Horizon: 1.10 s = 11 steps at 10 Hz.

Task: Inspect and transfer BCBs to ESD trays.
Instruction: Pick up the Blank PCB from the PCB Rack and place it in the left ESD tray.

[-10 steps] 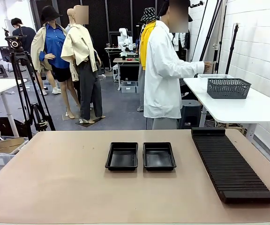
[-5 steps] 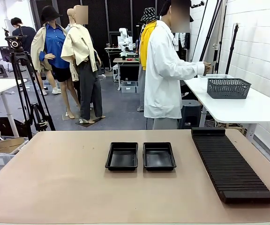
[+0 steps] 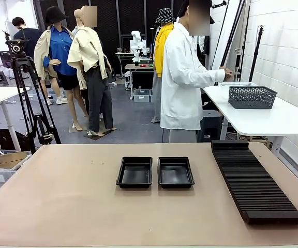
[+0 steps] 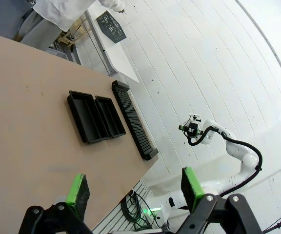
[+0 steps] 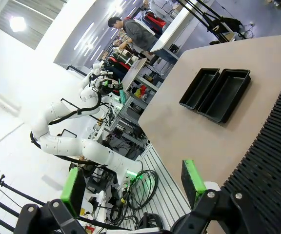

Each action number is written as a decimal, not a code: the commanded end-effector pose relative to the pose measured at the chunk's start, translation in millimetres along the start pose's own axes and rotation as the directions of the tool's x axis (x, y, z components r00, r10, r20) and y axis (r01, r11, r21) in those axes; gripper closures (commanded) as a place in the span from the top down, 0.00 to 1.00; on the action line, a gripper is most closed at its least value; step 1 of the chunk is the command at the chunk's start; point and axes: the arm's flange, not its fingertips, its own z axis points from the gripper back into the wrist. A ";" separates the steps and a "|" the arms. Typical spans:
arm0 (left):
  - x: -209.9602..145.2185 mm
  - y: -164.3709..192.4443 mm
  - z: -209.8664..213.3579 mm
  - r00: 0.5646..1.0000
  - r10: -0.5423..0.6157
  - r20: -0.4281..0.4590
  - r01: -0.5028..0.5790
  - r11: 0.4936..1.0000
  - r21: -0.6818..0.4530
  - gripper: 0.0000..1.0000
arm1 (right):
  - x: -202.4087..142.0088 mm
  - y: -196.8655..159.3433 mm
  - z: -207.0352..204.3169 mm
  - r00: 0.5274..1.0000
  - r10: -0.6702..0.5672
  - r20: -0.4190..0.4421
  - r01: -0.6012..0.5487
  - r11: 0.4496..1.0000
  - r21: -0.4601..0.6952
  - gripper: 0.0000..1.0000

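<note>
ESD trays (image 3: 134, 172): two, black, just beside each other, mid-table (image 3: 61, 201).
Ribbed rack (image 3: 255, 181): one, right of the trays; cut off in the right wrist view.
Left gripper (image 4: 134, 187): wide apart, holding nothing.
Right gripper (image 5: 132, 183): likewise, raised near the rack.
Person (image 3: 182, 77): one, far side, beside a mesh basket (image 3: 251, 96); what the hand holds is too small to tell.

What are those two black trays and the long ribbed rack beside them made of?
The left tray and right tray look like thin moulded plastic: glossy, light glinting on their flared rims. The ribbed rack looks matte black, probably plastic, though I cannot be sure.
</note>
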 end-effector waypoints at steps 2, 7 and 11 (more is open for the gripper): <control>-0.8 -1.2 1.4 1.000 0.006 0.001 -0.006 1.000 -0.008 1.00 | -1.3 -0.1 -0.7 1.000 0.001 0.005 -0.001 1.000 0.009 1.00; -0.8 -1.2 1.4 1.000 0.006 0.001 -0.006 1.000 -0.008 1.00 | -1.3 -0.1 -0.7 1.000 0.001 0.005 -0.001 1.000 0.009 1.00; -0.8 -1.2 1.4 1.000 0.006 0.001 -0.006 1.000 -0.008 1.00 | -1.3 -0.1 -0.7 1.000 0.001 0.005 -0.001 1.000 0.009 1.00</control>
